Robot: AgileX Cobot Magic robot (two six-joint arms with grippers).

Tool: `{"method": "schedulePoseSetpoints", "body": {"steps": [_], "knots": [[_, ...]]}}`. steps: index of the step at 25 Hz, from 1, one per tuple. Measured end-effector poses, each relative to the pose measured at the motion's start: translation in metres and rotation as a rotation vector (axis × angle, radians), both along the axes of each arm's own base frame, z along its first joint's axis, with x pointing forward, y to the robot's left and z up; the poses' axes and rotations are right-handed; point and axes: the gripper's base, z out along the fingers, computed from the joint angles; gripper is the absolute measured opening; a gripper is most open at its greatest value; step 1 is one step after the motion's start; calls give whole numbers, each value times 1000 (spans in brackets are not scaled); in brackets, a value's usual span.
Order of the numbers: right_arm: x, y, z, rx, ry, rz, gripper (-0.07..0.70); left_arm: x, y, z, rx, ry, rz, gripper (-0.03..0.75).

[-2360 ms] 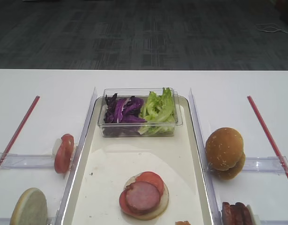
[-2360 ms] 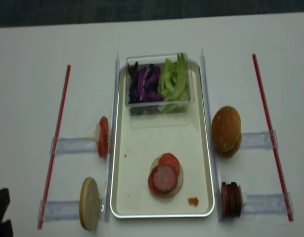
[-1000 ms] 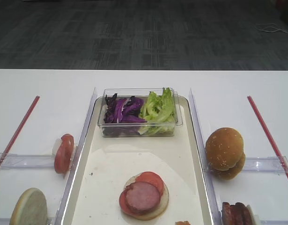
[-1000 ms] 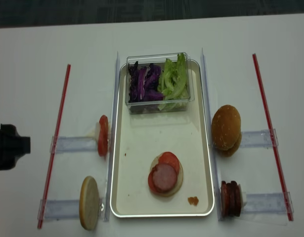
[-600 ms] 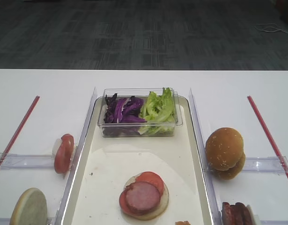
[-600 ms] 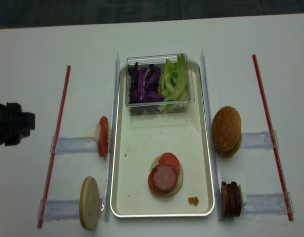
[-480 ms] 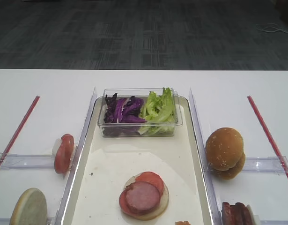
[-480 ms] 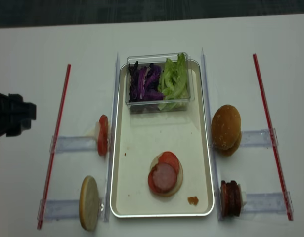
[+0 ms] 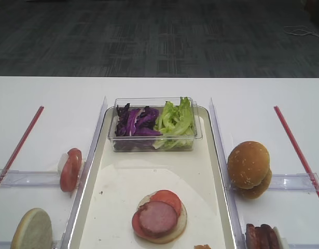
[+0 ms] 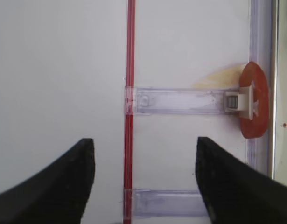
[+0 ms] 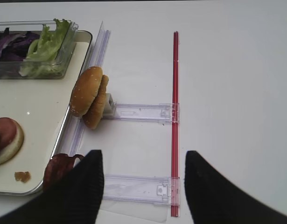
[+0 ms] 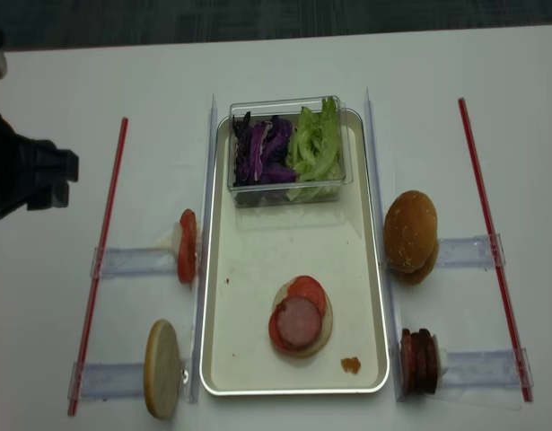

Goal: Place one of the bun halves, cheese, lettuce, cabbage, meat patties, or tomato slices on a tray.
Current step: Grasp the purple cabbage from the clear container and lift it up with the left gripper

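While the left gripper (image 10: 143,179) hangs wide open and empty over the white table, the tomato slices (image 10: 253,106) stand on edge in a clear holder just ahead to its right, beside the tray (image 12: 361,269).

The left arm's chunky black claw (image 12: 29,175) hung in at the far left edge of the overhead view, up off the counter, with nothing in it. Its own wrist camera showed both dark fingers (image 10: 64,182) spread wide apart. The right black claw (image 11: 141,186) looked the same, fingers (image 11: 213,186) well apart and empty.
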Motion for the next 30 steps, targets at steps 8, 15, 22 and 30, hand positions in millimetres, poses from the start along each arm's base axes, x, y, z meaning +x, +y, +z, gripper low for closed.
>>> {"method": "schedulePoseSetpoints", "body": {"steps": [8, 15, 22, 30], "knots": [[0, 0, 0, 0, 0, 0, 401, 29, -2, -4, -20, 36, -16, 472], [0, 0, 0, 0, 0, 0, 401, 56, -1, -15, -22, 104, -17, 472], [0, 0, 0, 0, 0, 0, 401, 80, -1, -20, -21, 118, -21, 469], [0, 0, 0, 0, 0, 0, 401, 105, 0, -27, -20, 133, -25, 441]]}}
